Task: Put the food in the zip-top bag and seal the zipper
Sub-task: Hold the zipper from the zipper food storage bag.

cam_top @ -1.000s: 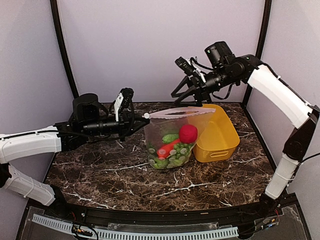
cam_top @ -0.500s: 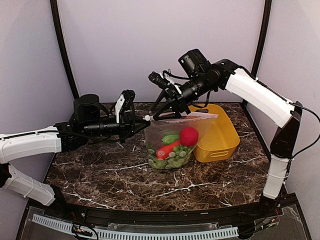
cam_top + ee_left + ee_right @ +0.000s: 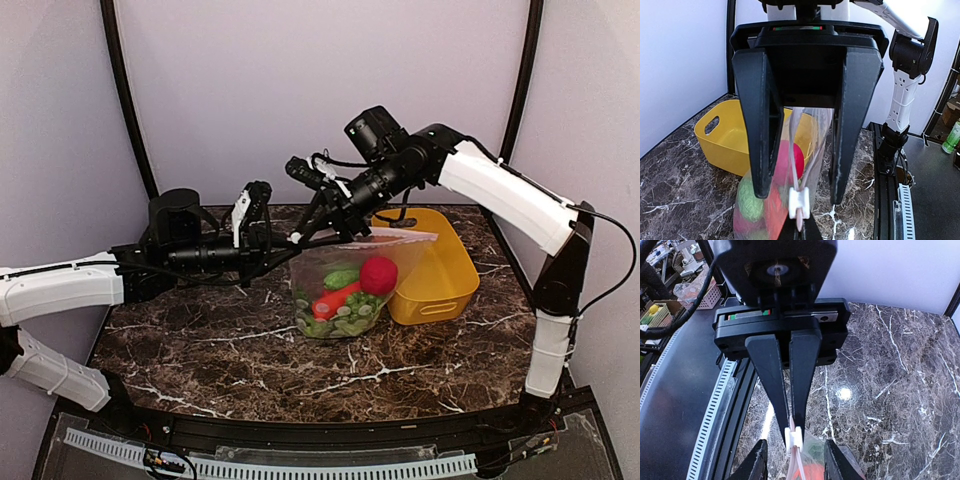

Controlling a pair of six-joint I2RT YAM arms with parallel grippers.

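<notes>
The clear zip-top bag (image 3: 345, 290) stands upright on the marble, its mouth edge stretched level. Inside it lies the food: a red ball (image 3: 377, 272), a green cucumber (image 3: 340, 277), a red pepper (image 3: 333, 299) and green pieces. My left gripper (image 3: 288, 239) is shut on the left end of the zipper (image 3: 796, 145), its tips (image 3: 800, 232) just behind the white slider (image 3: 799, 204). My right gripper (image 3: 304, 231) is open, its fingers (image 3: 754, 464) standing either side of the slider (image 3: 793, 436) without touching it.
A yellow plastic basket (image 3: 440, 270) stands just right of the bag, touching it. Bare marble table (image 3: 220, 350) lies in front and to the left. Both arms meet above the bag's left corner.
My right arm has swung left from above the basket to the bag's left end, and its jaws have narrowed around the slider. The left arm and bag have stayed put.
</notes>
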